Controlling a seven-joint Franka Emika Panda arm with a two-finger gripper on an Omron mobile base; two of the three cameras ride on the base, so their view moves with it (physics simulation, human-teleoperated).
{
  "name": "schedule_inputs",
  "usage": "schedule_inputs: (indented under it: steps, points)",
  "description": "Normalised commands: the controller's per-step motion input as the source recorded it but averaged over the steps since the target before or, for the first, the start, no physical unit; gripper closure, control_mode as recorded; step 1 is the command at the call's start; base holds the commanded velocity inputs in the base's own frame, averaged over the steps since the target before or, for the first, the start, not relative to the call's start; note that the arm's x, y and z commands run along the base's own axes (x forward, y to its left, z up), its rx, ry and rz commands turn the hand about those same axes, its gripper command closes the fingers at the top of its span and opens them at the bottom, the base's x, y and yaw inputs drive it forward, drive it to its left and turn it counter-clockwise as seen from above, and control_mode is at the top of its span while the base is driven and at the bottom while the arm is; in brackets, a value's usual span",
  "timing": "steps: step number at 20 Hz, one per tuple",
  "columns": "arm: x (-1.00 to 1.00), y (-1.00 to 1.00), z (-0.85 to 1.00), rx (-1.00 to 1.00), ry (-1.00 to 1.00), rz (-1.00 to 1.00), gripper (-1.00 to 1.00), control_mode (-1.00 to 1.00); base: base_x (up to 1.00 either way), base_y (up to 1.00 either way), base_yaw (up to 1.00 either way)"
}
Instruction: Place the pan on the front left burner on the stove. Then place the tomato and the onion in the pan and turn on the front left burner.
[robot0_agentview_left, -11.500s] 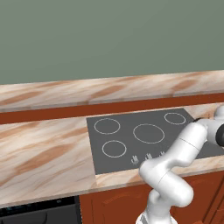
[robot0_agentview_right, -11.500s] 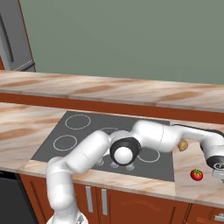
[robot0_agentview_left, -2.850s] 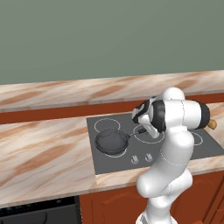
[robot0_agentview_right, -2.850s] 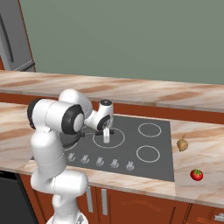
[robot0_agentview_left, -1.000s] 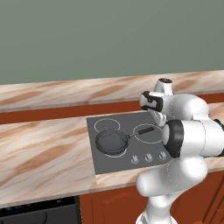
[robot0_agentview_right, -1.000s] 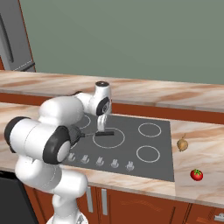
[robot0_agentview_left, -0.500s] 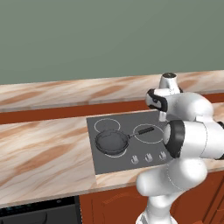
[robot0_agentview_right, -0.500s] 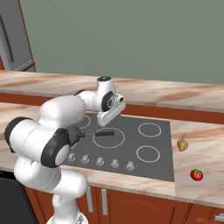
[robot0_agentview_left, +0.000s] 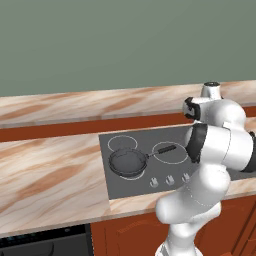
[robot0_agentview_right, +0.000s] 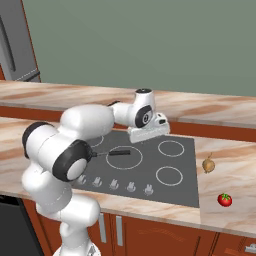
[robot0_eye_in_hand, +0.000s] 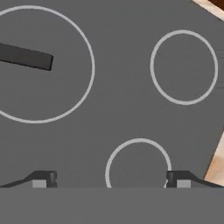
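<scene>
We saw the pan (robot0_agentview_left: 128, 162) sitting on the front left burner (robot0_agentview_left: 131, 165) of the stove (robot0_agentview_right: 182, 187), its black handle (robot0_agentview_left: 167, 149) pointing right and a little toward the far side, the tip reaching over the large middle ring (robot0_agentview_right: 124, 157). In the hand view the end of that handle (robot0_eye_in_hand: 26, 57) lay inside the big ring (robot0_eye_in_hand: 85, 87).

The fingers (robot0_eye_in_hand: 110, 179) hovered above the stove, spread wide and pinching nothing; one fingertip (robot0_eye_in_hand: 43, 178) stood well apart from the other. In the right base view the hand (robot0_agentview_right: 148, 131) hung over the far middle part of the stove, clear of the pan.

The onion (robot0_agentview_right: 209, 164) lay on the table (robot0_agentview_right: 230, 165) just right of the stove, level with its middle. The tomato (robot0_agentview_right: 225, 200) lay nearer to us on the same side, a little farther right, apart from the onion. A row of silver knobs (robot0_agentview_right: 114, 184) ran along the stove's near edge.
</scene>
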Motion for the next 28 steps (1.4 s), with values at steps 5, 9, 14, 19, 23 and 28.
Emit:
schedule_inputs:
  steps: [5, 9, 14, 19, 23, 28]
  points:
    - [-0.05, -0.75, 0.0, 0.14, 0.0, -0.54, -1.0, -1.0, 0.0, 0.0, 0.0]
    - [-0.07, -0.53, 0.0, 0.02, -0.08, -0.37, -1.0, -1.0, 0.0, 0.0, 0.0]
    - [-0.02, -0.55, 0.0, 0.0, -0.14, -0.27, -1.0, -1.0, 0.0, 0.0, 0.0]
    - [-0.14, -0.47, -0.09, 0.0, -0.14, -0.15, -1.0, -1.0, 0.0, 0.0, 0.0]
    - [-0.02, -0.43, -0.15, -0.02, -0.11, -0.1, -1.0, -1.0, 0.0, 0.0, 0.0]
    - [0.0, -0.39, -0.14, 0.0, -0.04, -0.09, -1.0, -1.0, 0.0, 0.0, 0.0]
